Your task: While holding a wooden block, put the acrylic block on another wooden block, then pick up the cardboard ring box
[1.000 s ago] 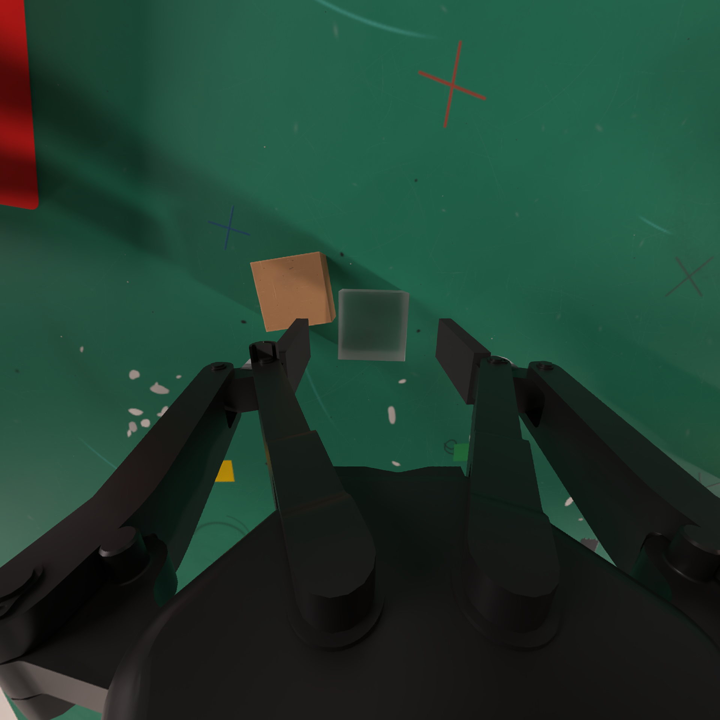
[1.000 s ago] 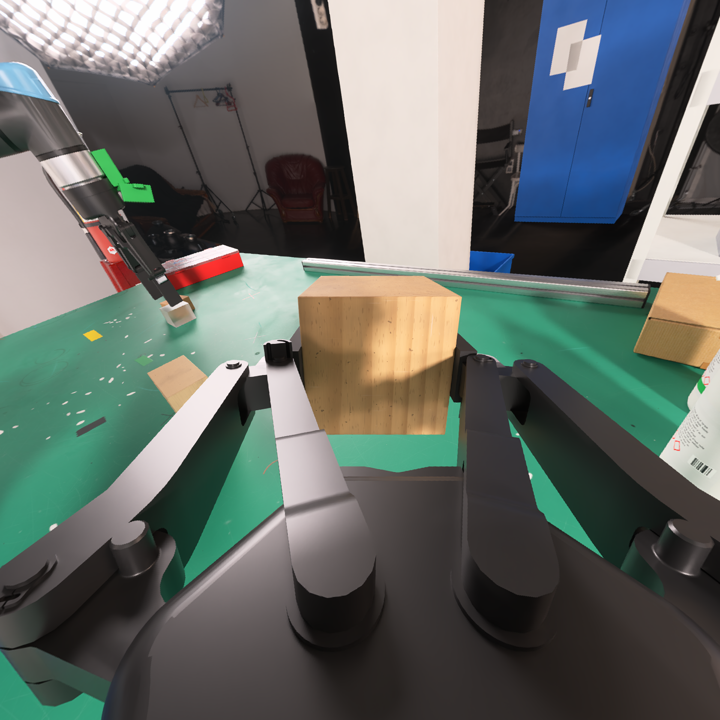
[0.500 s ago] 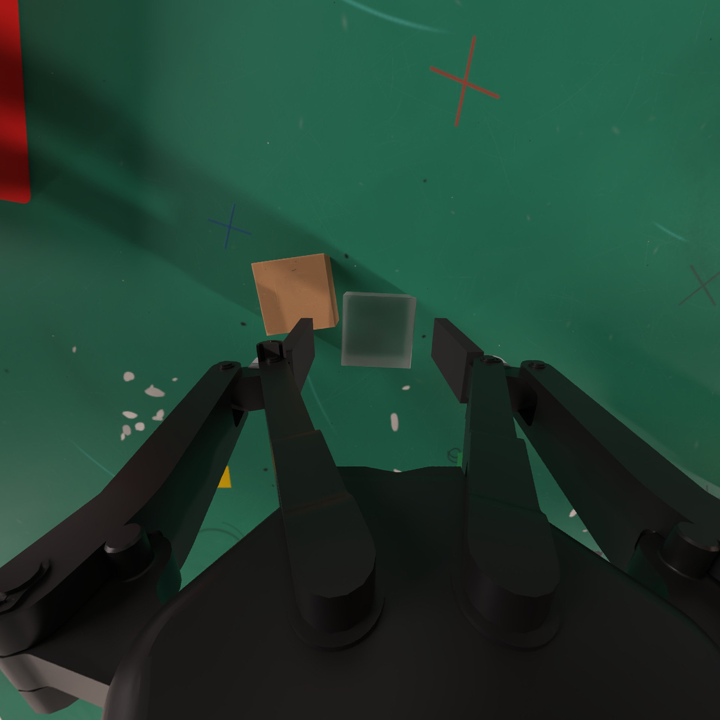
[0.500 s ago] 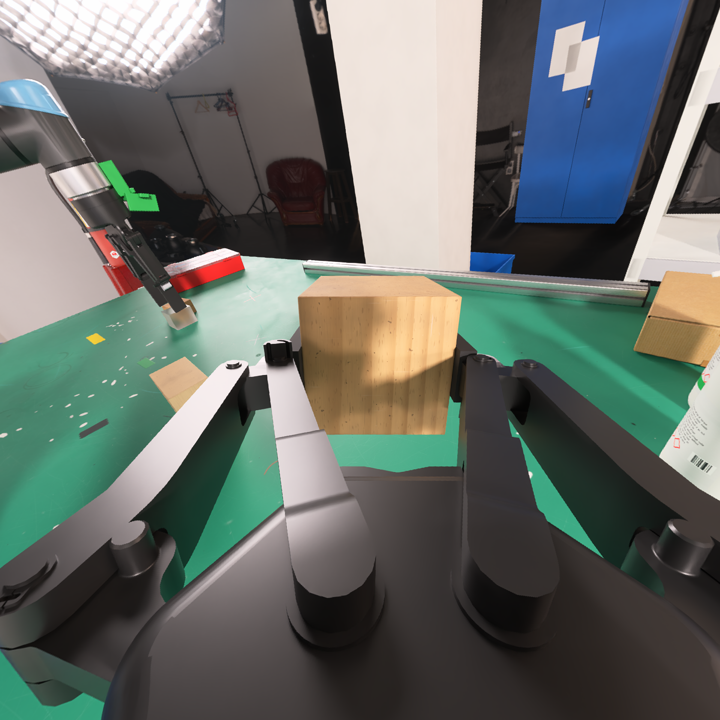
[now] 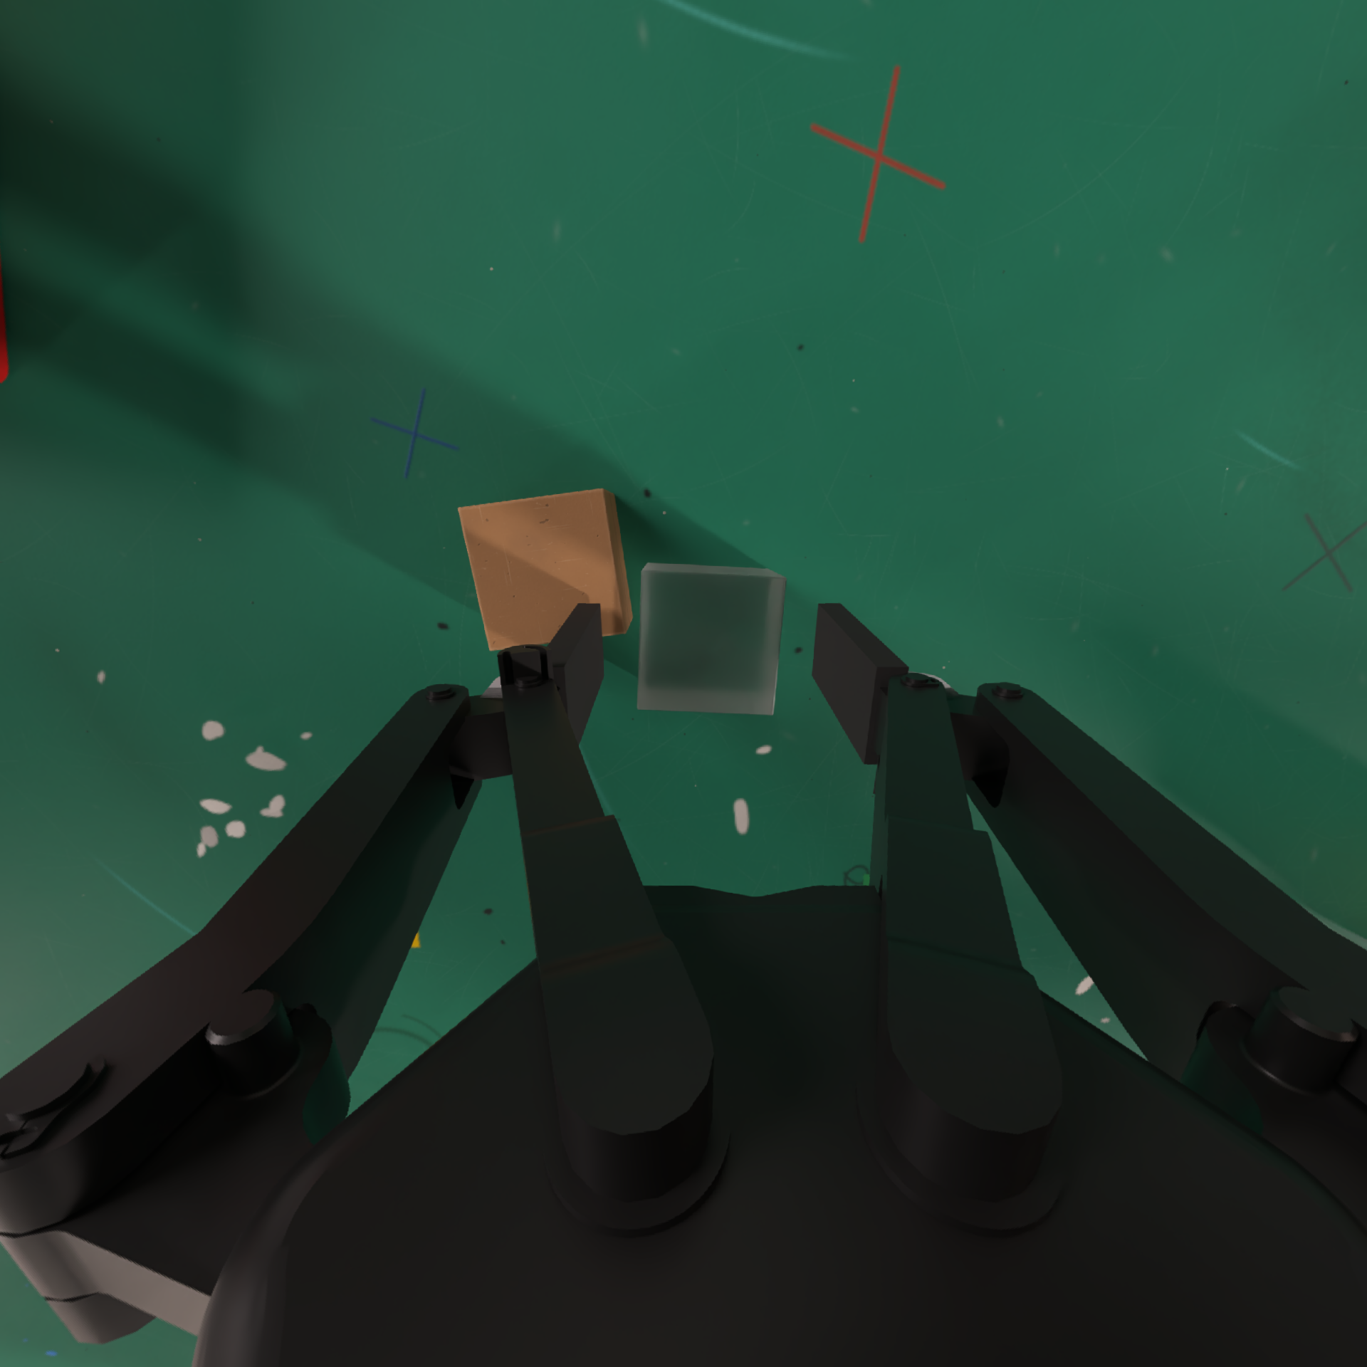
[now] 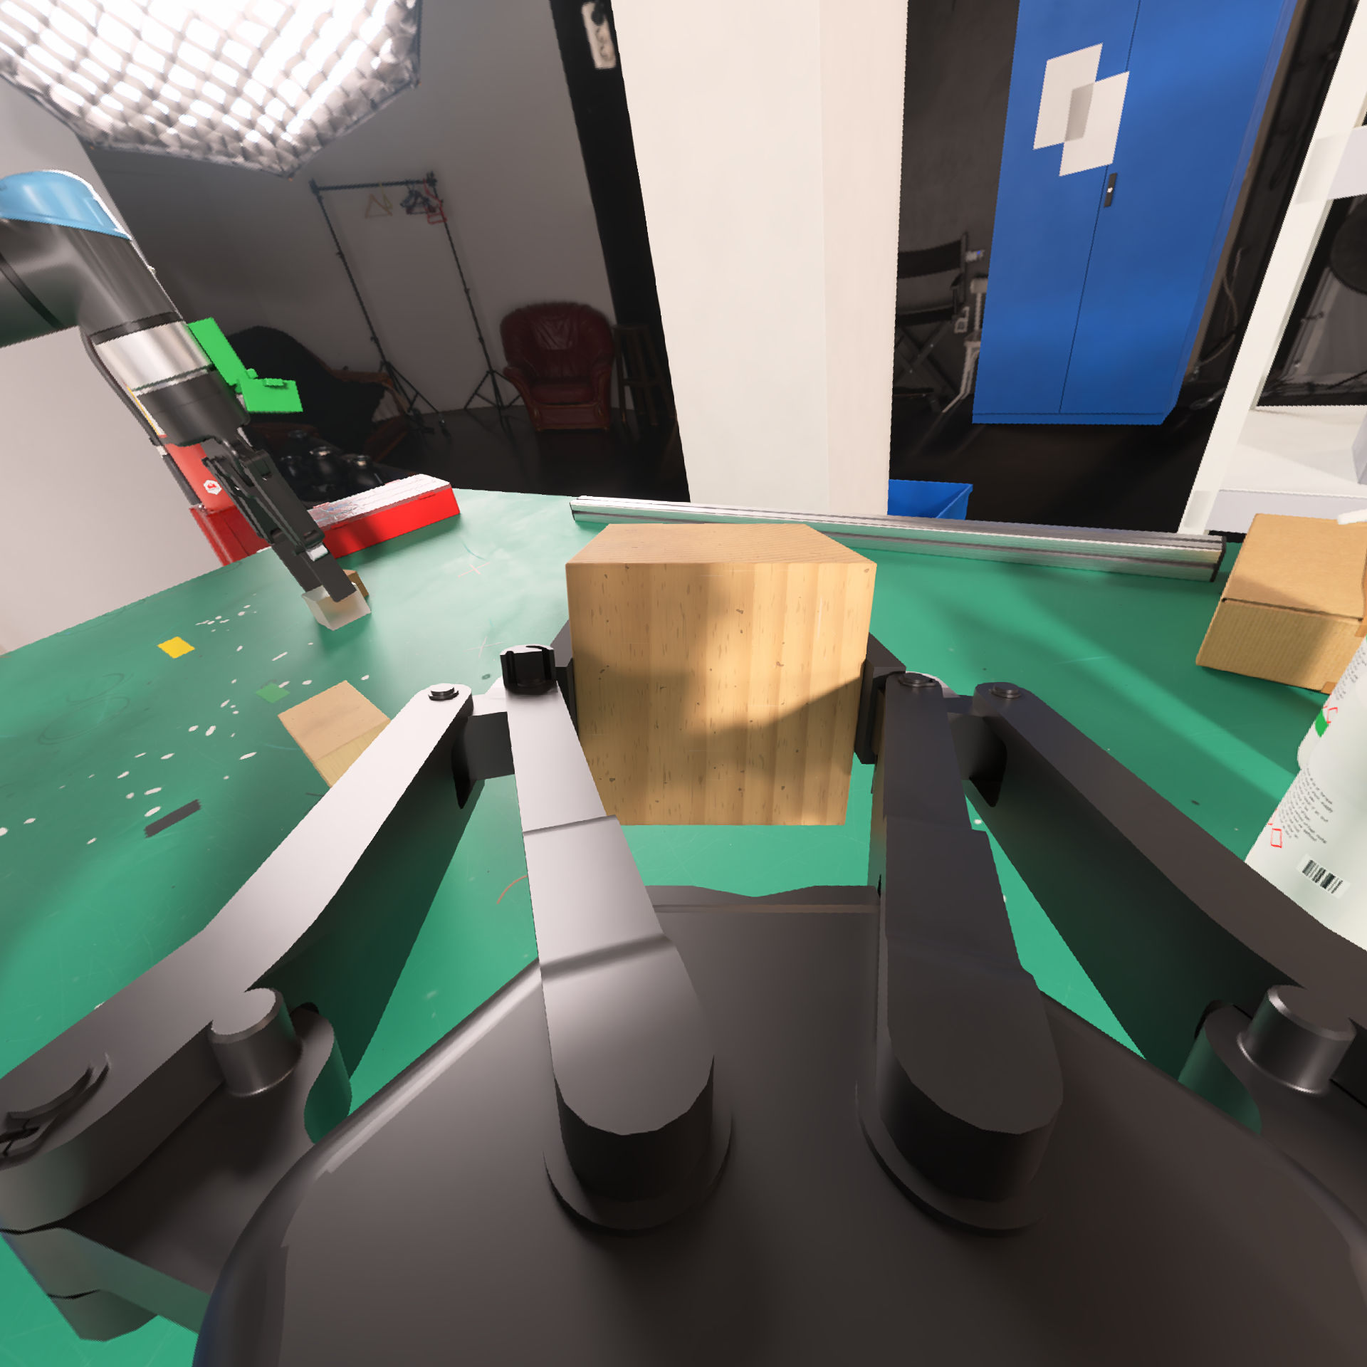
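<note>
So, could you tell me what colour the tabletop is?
Green tabletop, with scattered white flecks; clearest in the right wrist view.

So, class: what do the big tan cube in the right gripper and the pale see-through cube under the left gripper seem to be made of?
Big tan cube: likely unvarnished wood; straight grain lines, dark flecks, matt. Pale see-through cube: probably frosted acrylic or glass; the green table shows through it dimly, with lighter edges.

The frosted acrylic block [image 5: 709, 638] lies flat on the green table just beside the small brown block [image 5: 544, 566].
</note>
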`<state>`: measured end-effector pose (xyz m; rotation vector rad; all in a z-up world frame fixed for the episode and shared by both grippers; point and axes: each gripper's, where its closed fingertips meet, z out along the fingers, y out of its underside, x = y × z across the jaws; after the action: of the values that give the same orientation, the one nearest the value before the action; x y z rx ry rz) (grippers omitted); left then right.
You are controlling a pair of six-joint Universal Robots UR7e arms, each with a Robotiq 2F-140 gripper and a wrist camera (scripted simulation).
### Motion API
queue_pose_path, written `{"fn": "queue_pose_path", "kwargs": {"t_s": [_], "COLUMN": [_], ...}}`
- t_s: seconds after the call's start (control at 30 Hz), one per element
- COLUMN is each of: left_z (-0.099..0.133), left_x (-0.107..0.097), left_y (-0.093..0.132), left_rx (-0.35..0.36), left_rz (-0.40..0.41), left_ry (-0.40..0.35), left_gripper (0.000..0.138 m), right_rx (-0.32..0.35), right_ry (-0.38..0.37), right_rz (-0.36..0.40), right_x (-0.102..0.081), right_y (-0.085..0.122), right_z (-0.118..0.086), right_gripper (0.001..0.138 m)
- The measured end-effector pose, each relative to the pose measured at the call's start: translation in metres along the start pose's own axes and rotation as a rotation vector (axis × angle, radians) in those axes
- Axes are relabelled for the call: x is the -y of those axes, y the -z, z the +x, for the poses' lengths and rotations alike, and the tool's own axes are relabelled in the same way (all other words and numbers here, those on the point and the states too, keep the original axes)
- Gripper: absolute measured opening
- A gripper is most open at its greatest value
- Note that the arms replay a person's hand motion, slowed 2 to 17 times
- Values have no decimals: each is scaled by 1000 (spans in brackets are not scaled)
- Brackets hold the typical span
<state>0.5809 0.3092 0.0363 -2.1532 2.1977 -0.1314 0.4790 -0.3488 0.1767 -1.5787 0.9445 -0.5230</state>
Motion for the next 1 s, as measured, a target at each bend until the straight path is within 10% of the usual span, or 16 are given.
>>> {"fn": "queue_pose_path", "kwargs": {"t_s": [1.0], "left_z": [-1], "left_x": [1], "left_y": [2], "left_rx": [36], "left_rz": [18], "left_ry": [-56], "left_gripper": [50], "right_rx": [5], "right_ry": [-11], "right_rz": [-2], "right_x": [-2], "right_y": [-2], "right_z": [1], "right_gripper": [75]}}
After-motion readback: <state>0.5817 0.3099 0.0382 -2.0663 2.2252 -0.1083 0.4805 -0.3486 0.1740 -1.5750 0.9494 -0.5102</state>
